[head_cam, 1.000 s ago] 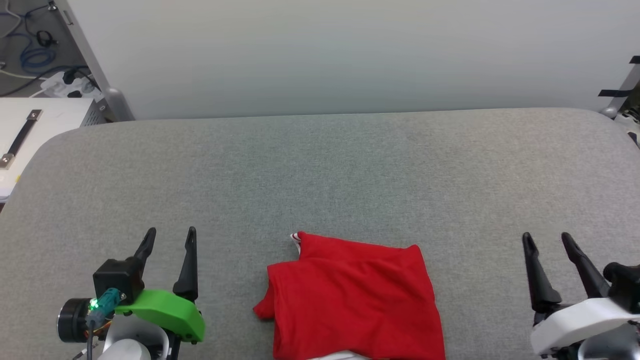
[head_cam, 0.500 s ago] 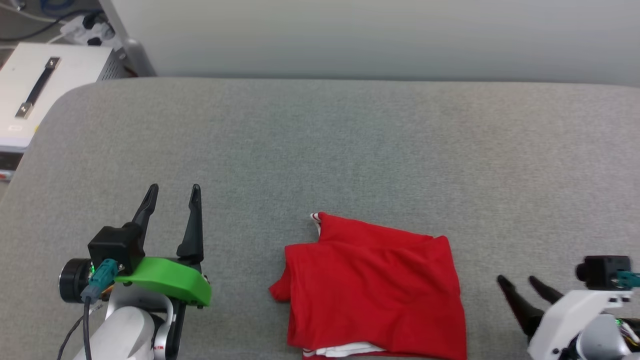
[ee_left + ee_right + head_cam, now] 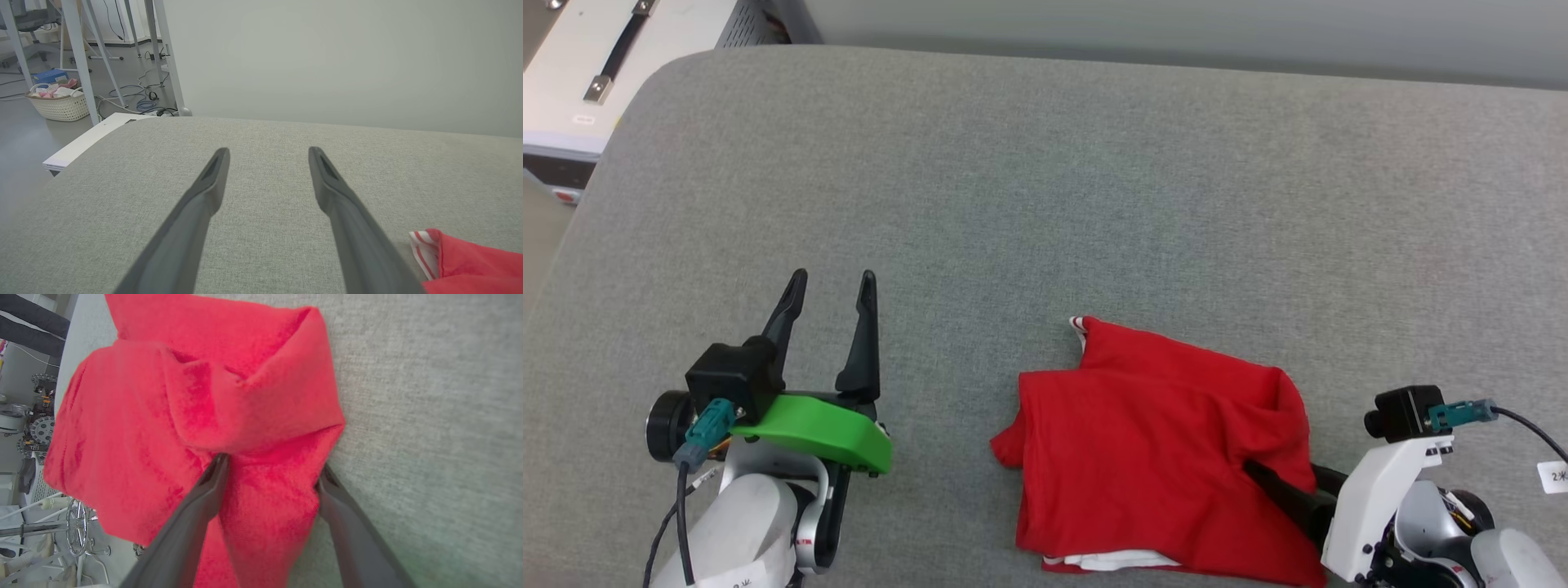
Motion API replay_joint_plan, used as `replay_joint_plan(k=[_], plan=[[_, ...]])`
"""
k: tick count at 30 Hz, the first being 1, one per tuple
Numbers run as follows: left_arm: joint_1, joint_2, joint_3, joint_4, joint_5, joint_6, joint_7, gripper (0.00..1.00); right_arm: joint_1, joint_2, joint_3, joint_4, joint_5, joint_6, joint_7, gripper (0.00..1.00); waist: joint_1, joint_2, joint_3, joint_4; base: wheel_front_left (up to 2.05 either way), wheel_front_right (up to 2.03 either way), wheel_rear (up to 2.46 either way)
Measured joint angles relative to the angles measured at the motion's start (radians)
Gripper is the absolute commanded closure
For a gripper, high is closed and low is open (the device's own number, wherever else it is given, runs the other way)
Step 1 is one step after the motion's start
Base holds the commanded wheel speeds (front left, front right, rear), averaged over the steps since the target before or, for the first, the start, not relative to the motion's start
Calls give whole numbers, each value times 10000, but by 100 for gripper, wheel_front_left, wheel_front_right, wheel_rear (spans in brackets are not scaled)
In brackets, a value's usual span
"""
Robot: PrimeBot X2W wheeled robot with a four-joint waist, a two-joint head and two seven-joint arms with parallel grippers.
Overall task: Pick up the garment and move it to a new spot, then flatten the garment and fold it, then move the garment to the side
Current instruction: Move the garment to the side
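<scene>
Folded red fabric shirt [image 3: 1152, 457], white-and-red striped trim, lies on grey padded surface [image 3: 1094, 204]; right edge apparently bunched.

One garment [image 3: 1152, 457], lower centre of the head view. Two grippers: left gripper [image 3: 834, 275] at lower left, right gripper [image 3: 273, 465] at the bottom of the right wrist view. Two dark fingers [image 3: 196, 212] on each, four in all. Two black cameras, one per wrist: left camera [image 3: 731, 376], right camera [image 3: 1405, 412]. One green cover [image 3: 817, 429]. One grey table [image 3: 1094, 163]. One white box [image 3: 572, 73] at upper left, with one handle [image 3: 617, 49]. One basket [image 3: 59, 108], upper left of the left wrist view.
</scene>
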Motion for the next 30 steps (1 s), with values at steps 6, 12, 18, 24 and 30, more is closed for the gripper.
replay_joint_plan(k=[6, 12, 18, 24, 30], plan=[[-39, -161, 173, 217, 171, -188, 0, 0, -297, -27, 387, 520, 527, 8, 268, 46, 0, 0, 252, 159, 0, 0, 0], [-37, -337, 326, 370, 293, -351, 0, 0, -412, -54, 598, 813, 654, 12, 217, 100, 1, 0, 120, 93, 0, 0, 0], [38, -334, 401, 579, 397, -437, 0, 0, -546, -125, 629, 920, 673, 12, 50, 100, 0, 0, -311, -75, 0, 0, 0], [560, -272, 445, 531, 401, -426, 0, 0, -526, -336, 343, 1087, 470, 12, 15, 100, 1, 0, -754, -622, 0, 0, 0], [923, -205, 387, 81, 399, -347, 15, 0, -548, -637, -146, 1137, 144, 4, 144, 100, 0, 0, -1012, -1621, 0, 0, 0]])
